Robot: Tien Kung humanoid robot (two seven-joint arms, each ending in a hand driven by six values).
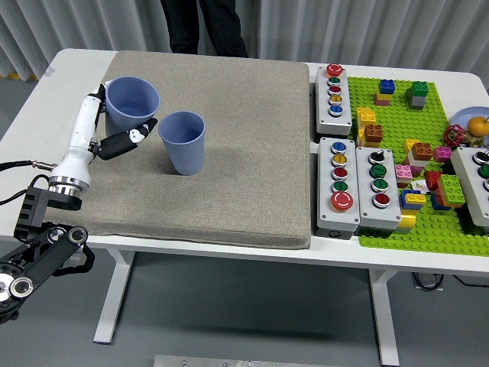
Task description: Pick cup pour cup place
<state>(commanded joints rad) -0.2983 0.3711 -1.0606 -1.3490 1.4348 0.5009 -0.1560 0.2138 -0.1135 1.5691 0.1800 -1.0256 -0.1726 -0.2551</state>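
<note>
The left robot hand (114, 136) comes in from the lower left over the white bench (46, 92) and is clamped on a blue cup (131, 103) — its white and black fingers (130, 140) wrap the cup's lower body. The cup is carried upright, its mouth open toward the camera, above the left part of the grey mat (221, 138). Just to its right a second blue cup (182, 141) stands upright on the mat; the two cups are close, and whether they touch cannot be told. To the right of the mat lie three grey button boxes (336, 180) with coloured buttons, and beyond them a green baseplate (428, 222) strewn with toy bricks. At the far right edge a plate with an orange fruit (477, 125) shows partly. A person's dark trouser legs (202, 27) stand at the far side of the bench.
</note>
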